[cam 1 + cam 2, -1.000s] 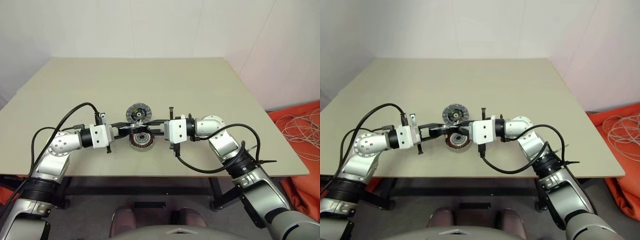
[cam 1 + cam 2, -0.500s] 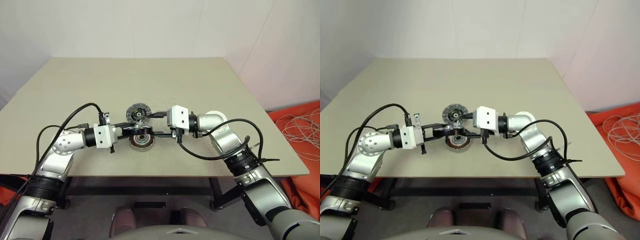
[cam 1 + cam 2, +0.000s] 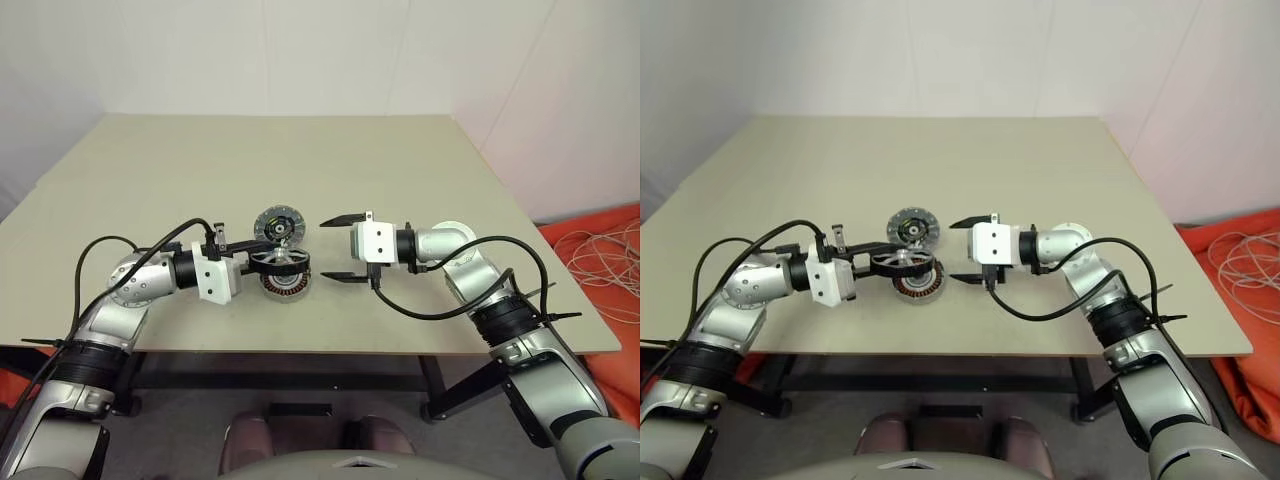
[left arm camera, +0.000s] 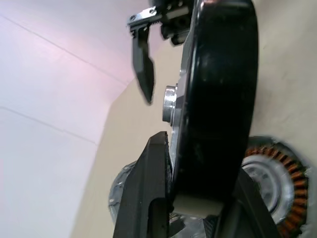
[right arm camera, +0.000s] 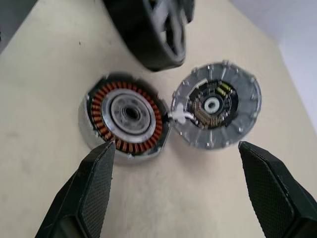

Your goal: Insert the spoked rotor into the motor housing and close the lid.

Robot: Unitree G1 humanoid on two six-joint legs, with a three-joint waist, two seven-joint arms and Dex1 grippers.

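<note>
One rotor (image 3: pixel 281 263) sits at frame centre, clamped by its black rim in the left gripper (image 3: pixel 262 262), held well above the housing (image 3: pixel 284 285) on the table (image 3: pixel 400 170). The lid (image 3: pixel 277 224) lies touching the housing, just behind it. Right of centre, the right gripper (image 3: pixel 336 248) gapes wide, empty, apart from all three.

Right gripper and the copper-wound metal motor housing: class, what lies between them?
Only bare beige table; in the left eye view nothing sits between the open right gripper and the motor housing.
</note>
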